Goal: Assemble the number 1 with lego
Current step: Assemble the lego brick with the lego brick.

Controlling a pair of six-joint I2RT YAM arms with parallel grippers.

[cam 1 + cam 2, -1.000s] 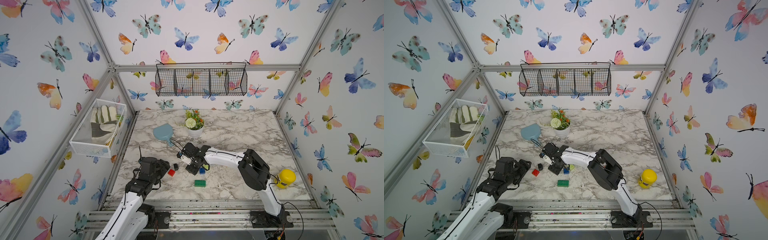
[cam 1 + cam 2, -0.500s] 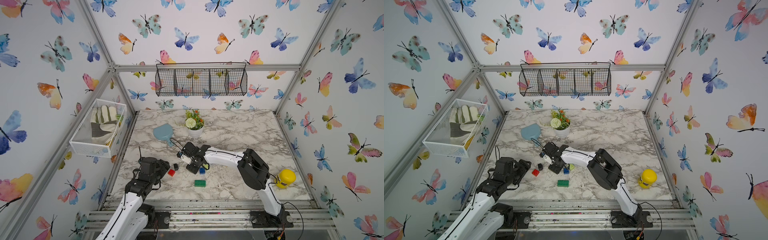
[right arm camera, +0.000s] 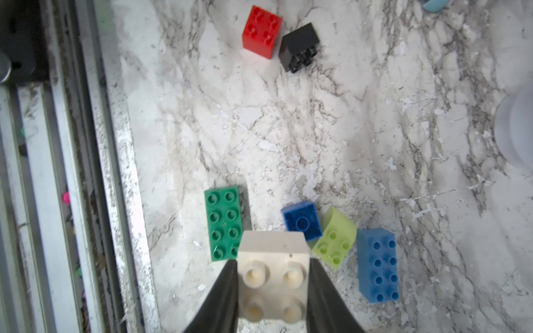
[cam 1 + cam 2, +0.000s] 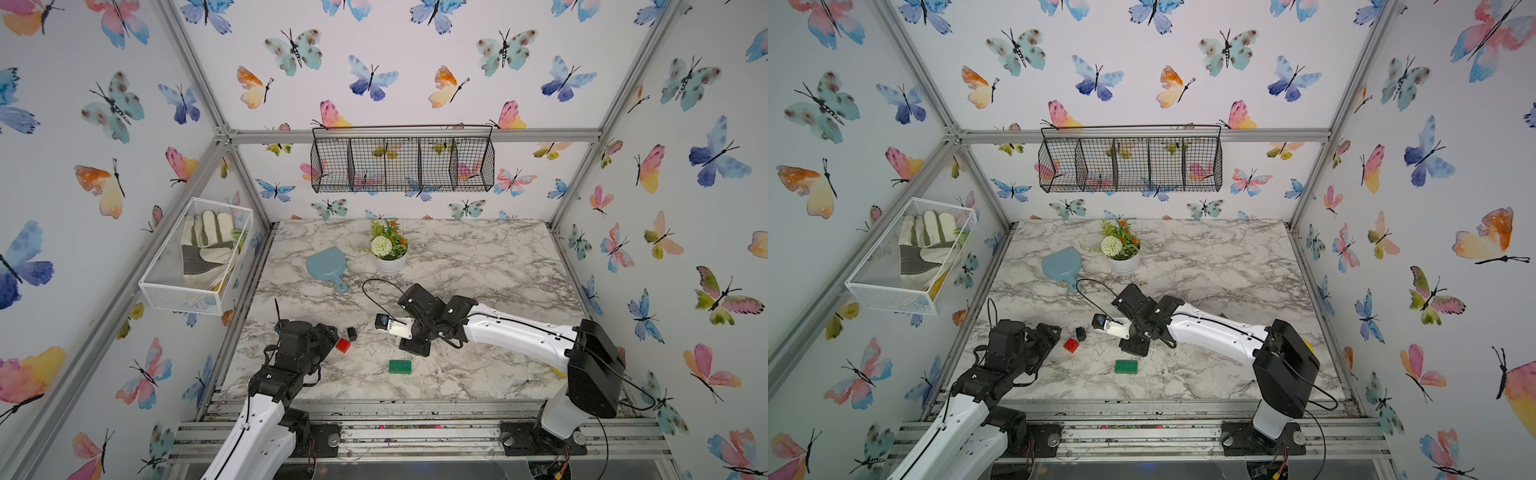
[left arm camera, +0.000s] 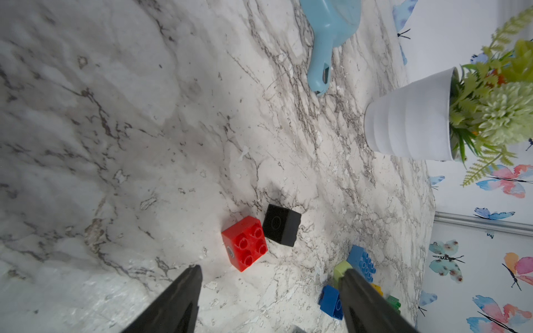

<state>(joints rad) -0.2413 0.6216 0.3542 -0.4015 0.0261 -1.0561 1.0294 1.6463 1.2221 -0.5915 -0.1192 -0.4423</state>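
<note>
- The desk (image 4: 478, 266) carries the loose lego toward 7 o'clock from its middle in both top views.
- The right arm (image 4: 515, 332) has swung toward 4 o'clock since a second ago; its elbow now hides most of the yellow jar (image 4: 1307, 343).
- The right fingers (image 3: 219, 294) have narrowed and now clamp the white brick (image 3: 274, 276) by two opposite sides.
- The left fingers (image 5: 184, 291) stay spread and empty.
- The green brick (image 4: 400, 366) lies at 6 o'clock from the right fingers, near them.
- The red brick (image 4: 343, 345) lies at 3 o'clock, just beside the left fingers; the black brick (image 4: 352, 333) is just beside it.
</note>
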